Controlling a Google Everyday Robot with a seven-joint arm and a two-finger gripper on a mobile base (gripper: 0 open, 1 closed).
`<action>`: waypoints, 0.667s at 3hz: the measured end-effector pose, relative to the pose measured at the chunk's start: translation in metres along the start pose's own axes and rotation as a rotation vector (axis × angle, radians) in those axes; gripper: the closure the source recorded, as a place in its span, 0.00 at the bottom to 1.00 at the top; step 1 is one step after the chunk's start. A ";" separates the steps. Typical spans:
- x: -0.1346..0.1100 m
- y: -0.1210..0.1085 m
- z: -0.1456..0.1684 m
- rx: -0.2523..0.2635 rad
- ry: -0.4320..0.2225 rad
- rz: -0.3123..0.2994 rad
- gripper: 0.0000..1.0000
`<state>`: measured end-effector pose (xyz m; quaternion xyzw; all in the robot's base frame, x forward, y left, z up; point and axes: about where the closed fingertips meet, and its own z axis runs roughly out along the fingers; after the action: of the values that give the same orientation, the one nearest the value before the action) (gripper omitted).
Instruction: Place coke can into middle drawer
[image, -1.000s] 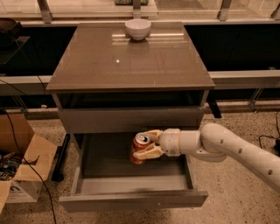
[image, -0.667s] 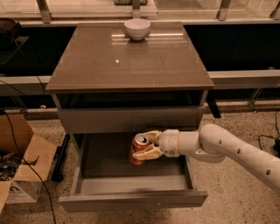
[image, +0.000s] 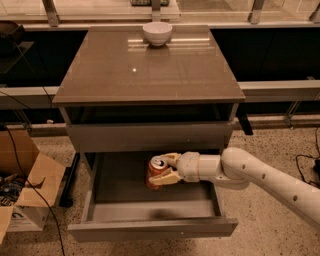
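Barely shifted since a second ago, gripper (image: 163, 169) grips coke can (image: 155, 172) upright inside middle drawer (image: 150, 228); releasing above the floor could topple it.

White bowl (image: 157, 33) upright at worktop (image: 150, 75) back edge, near centre. Closed plain drawer front (image: 150, 136) under worktop front edge. Open cardboard box (image: 25, 185) on speckled floor (image: 270, 215) beyond left edge. Black cable (image: 305, 160) on floor beyond right edge. Gripper (image: 162, 169) below front edge, clasping coke can (image: 155, 175).
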<state>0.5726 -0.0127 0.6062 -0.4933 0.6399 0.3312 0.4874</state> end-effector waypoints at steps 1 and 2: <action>0.042 -0.009 0.026 -0.016 0.020 -0.019 0.98; 0.076 -0.014 0.046 -0.034 0.035 -0.004 0.76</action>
<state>0.5969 0.0016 0.5206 -0.5086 0.6416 0.3322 0.4683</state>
